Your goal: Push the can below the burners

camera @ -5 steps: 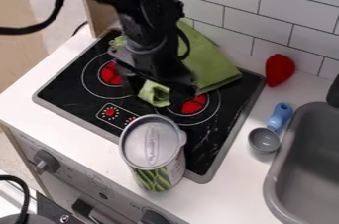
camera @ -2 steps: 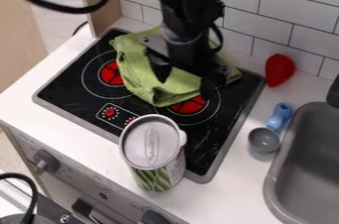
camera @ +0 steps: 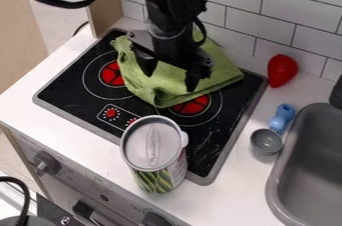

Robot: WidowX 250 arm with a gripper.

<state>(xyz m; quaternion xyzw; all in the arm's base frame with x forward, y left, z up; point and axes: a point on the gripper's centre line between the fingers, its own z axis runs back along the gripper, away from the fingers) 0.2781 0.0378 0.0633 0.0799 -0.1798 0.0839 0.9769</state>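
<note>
The claw (camera: 170,82) is open, its two fingers spread well apart over the green cloth (camera: 180,82), gripping nothing. Since the last frame the arm has swung a little to the left, having gone right just before that; more of the cloth's right part now shows, while its near fold lies much as it did. The cloth rests across the far side of the stove (camera: 87,105), partly over the right burner (camera: 190,105) and beside the left one. The can (camera: 153,145) has not shifted: it stands upright at the stove's near edge, nearer than both burners. So that swing did nothing to the can, and its place already looks to satisfy the task; the sensible move is to keep clear of it. Dragging the cloth nearer could nudge it. Farther right are a red toy (camera: 282,70), a blue-handled scoop (camera: 267,141) and the sink (camera: 310,165).
</note>
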